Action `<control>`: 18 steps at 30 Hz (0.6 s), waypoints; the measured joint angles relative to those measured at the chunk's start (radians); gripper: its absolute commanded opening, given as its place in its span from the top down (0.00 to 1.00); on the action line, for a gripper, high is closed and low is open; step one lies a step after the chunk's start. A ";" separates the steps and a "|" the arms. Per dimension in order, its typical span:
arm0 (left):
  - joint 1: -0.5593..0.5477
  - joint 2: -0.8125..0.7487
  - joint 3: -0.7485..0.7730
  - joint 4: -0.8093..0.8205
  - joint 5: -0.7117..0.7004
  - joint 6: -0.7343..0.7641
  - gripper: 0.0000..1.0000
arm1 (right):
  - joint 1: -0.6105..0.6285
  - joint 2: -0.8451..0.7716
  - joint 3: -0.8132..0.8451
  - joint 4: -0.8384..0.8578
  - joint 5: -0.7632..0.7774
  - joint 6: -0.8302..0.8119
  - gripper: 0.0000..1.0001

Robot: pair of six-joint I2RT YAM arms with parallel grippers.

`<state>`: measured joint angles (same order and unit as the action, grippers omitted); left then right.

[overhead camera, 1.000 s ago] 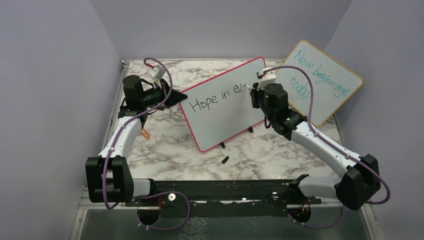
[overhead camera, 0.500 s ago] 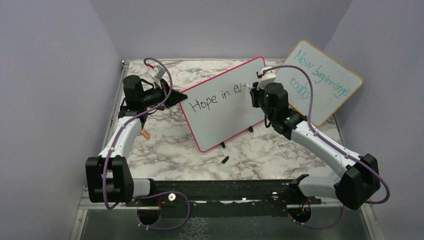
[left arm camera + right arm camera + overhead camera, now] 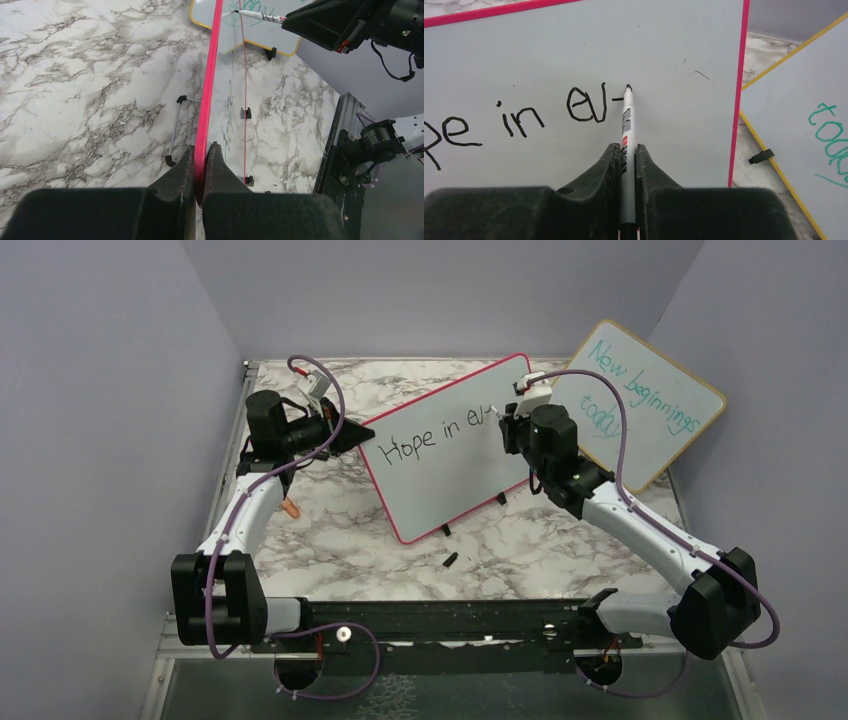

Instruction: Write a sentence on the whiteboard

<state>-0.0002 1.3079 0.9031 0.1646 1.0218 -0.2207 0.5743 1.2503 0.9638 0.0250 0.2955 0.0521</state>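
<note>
On your marble table [image 3: 330, 530], your left gripper [image 3: 201, 150] clamps the whiteboard [image 3: 460, 480] by its left edge, and your right gripper [image 3: 626, 150] pinches a marker [image 3: 627, 120] at the end of the sentence [image 3: 438, 436].

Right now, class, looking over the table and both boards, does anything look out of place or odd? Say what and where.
A small black piece lies loose on the marble table in front of the whiteboard, possibly a marker cap; too small to tell. A small orange object sits beside the left arm, likewise stray.

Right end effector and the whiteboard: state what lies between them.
Only the marker, clamped in the right end effector, its tip at the whiteboard; the right wrist view shows it.
</note>
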 measured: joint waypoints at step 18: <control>0.001 0.000 0.000 -0.001 0.000 0.000 1.00 | 0.000 -0.002 0.000 0.003 -0.029 0.000 0.99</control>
<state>0.0006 1.3083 0.9031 0.1638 1.0218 -0.2207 0.5739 1.2488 0.9638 0.0280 0.2665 0.0525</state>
